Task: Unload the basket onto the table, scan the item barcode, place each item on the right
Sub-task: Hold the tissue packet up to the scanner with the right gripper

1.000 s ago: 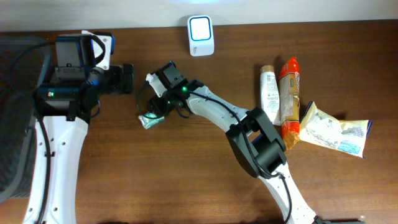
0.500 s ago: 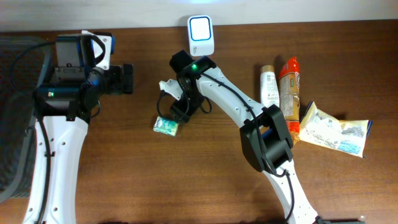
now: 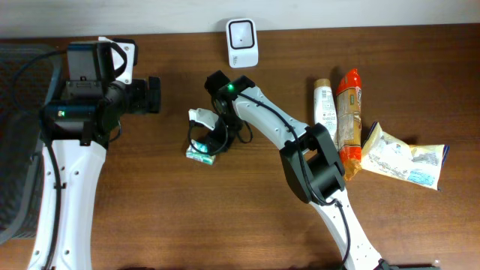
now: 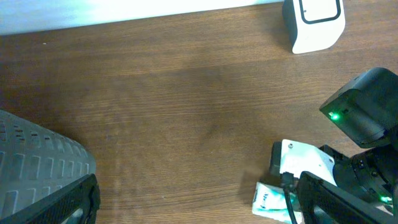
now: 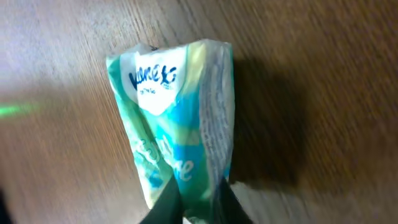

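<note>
On the right we've got a white bottle (image 3: 324,112) and an orange snack pack (image 3: 349,124) lying side by side. A pale pouch (image 3: 401,159) sits beside them, and there's a grey mesh bin (image 3: 16,150) far left.

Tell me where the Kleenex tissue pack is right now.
In the overhead view the tissue pack is left of centre, below the white scanner and between the two arms. It is pinched by the right gripper, jaws closed on its end.

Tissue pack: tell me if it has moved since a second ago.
Yes. In the overhead view the tissue pack has shifted right, closer to the line below the scanner, and slightly down the frame. The right gripper pinches it.
</note>
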Controlling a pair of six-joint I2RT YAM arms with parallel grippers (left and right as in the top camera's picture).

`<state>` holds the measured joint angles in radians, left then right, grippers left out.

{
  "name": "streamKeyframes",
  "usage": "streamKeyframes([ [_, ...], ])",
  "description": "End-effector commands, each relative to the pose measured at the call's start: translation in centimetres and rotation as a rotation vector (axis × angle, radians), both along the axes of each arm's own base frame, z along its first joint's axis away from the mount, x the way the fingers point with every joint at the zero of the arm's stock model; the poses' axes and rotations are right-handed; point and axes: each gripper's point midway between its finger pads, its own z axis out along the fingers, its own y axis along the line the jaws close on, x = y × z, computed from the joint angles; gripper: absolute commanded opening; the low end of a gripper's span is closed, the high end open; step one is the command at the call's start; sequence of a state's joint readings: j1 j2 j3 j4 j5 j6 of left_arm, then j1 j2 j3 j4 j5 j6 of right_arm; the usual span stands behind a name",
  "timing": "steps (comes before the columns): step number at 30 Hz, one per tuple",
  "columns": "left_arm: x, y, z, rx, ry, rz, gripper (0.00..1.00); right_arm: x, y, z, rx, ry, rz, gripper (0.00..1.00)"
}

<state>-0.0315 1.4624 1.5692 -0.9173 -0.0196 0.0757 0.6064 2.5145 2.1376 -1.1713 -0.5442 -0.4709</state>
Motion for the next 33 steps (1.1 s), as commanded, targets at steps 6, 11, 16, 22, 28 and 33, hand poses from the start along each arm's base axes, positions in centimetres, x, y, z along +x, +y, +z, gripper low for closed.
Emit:
streamKeyframes([
  [6, 0.0, 0.1, 0.4, 0.006, -0.011, 0.001, 0.99, 1.2, -2.1, 11.5, 0.291, 0.201, -0.192, 0.04],
  [11, 0.0, 0.1, 0.4, 0.006, -0.011, 0.001, 0.99, 5.4, -10.1, 26.0, 0.865, 0.371, -0.380, 0.04],
  [16, 0.0, 0.1, 0.4, 0.006, -0.011, 0.001, 0.99, 6.5, -14.1, 27.3, 0.904, 0.502, -0.539, 0.04],
  [22, 0.0, 0.1, 0.4, 0.005, -0.011, 0.000, 0.99, 6.4, -14.2, 27.3, 0.867, 0.603, -0.600, 0.04],
  [28, 0.0, 0.1, 0.4, 0.005, -0.011, 0.000, 0.99, 6.3, -14.7, 27.3, 0.854, 0.641, -0.633, 0.04],
  [33, 0.0, 0.1, 0.4, 0.006, -0.011, 0.001, 0.99, 6.0, -14.8, 27.4, 0.843, 0.669, -0.650, 0.04],
])
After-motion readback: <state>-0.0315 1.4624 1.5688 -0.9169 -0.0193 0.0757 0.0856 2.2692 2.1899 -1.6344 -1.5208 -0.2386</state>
